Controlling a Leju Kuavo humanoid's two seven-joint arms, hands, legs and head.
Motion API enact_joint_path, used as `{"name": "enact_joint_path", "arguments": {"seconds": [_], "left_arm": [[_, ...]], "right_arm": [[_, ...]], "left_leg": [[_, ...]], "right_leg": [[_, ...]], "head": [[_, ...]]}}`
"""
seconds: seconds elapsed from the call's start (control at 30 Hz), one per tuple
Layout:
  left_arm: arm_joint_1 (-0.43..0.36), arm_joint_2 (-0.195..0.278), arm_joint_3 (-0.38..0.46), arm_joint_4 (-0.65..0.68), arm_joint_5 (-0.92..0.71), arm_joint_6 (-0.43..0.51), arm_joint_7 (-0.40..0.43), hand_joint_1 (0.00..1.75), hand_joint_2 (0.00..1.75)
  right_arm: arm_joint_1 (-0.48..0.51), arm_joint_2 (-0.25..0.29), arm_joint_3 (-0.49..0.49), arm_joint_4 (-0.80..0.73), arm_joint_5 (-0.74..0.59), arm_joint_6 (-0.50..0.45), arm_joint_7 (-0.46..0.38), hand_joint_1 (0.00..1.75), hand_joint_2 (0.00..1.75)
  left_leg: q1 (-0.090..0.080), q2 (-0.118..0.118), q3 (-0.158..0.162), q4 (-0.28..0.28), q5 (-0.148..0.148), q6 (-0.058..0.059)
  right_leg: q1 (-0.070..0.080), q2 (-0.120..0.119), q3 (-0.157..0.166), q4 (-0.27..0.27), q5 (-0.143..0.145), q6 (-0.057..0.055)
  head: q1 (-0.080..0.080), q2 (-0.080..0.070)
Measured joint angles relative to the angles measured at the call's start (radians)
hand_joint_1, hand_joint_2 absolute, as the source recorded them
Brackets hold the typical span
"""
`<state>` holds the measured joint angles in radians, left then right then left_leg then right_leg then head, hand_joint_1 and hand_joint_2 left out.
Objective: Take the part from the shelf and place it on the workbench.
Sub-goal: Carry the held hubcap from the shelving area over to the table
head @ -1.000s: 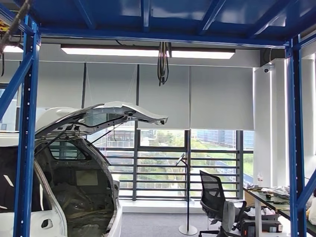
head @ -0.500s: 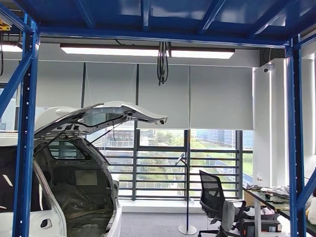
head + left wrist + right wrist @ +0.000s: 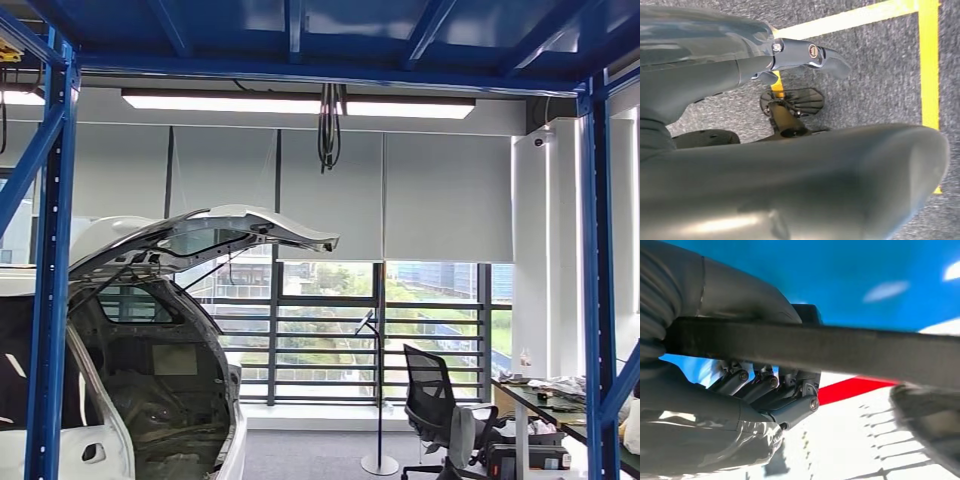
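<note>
- Part (image 3: 851, 347): long dark bar, lying across the right hand (image 3: 764, 395), in front of a blue shelf surface (image 3: 828, 275).
- Right hand: fingers (image 3: 770, 385) curled in against the bar, thumb below; clamped on it.
- Left hand (image 3: 753, 165): hanging over grey carpet (image 3: 885, 90) with yellow lines (image 3: 928, 60); fingers stretched apart, holding nothing.
- Ahead in the head view: blue rack uprights (image 3: 49, 300), white car (image 3: 151, 330) with raised tailgate, office chair (image 3: 430, 405), cluttered tabletop (image 3: 558, 405) at right.

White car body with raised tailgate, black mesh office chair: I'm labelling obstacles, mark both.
White car body (image 3: 226, 455), head view, rear edge.
Black mesh office chair (image 3: 426, 385), head view, backrest.
</note>
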<state>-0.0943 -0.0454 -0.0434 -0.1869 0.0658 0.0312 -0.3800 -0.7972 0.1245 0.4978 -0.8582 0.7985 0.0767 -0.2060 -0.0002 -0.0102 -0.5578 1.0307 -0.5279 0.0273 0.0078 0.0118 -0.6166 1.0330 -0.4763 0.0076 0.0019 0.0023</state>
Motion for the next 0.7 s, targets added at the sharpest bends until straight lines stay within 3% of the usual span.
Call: {"name": "enact_joint_path", "arguments": {"seconds": [0.23, 0.33, 0.5, 0.7], "left_arm": [[0.01, 0.013, 0.03, 0.0, -0.017, 0.0, -0.025, 0.0, 1.75], [0.014, 0.017, 0.041, 0.0, -0.021, -0.001, -0.027, 0.0, 1.75], [0.024, 0.018, 0.066, 0.0, -0.017, -0.004, -0.057, 0.0, 1.75], [0.027, 0.018, 0.095, 0.0, -0.005, -0.018, -0.101, 0.0, 1.75]], "right_arm": [[0.059, -0.028, 0.024, -0.242, -0.614, 0.224, -0.084, 1.75, 1.75], [0.113, -0.035, 0.036, -0.352, -0.809, 0.259, -0.109, 1.75, 1.75], [0.262, -0.022, 0.07, -0.58, -0.972, 0.276, -0.14, 1.75, 1.75], [0.329, -0.041, 0.124, -0.707, -1.031, 0.349, -0.166, 1.75, 1.75]], "left_leg": [[0.0, 0.0, 0.0, 0.0, 0.0, 0.0], [0.0, 0.0, 0.0, 0.0, 0.0, 0.0], [0.0, 0.0, -0.001, 0.0, -0.001, -0.001], [0.0, 0.0, 0.0, 0.0, -0.001, -0.001]], "right_leg": [[0.0, 0.0, 0.0, 0.0, 0.0, 0.0], [0.0, 0.0, 0.001, 0.0, 0.0, 0.0], [0.0, 0.0, -0.001, 0.0, -0.001, 0.0], [0.0, 0.0, 0.0, 0.0, -0.001, 0.0]], "head": [[0.0, 0.0], [0.0, 0.0], [0.0, 0.0], [0.0, 0.0]]}}
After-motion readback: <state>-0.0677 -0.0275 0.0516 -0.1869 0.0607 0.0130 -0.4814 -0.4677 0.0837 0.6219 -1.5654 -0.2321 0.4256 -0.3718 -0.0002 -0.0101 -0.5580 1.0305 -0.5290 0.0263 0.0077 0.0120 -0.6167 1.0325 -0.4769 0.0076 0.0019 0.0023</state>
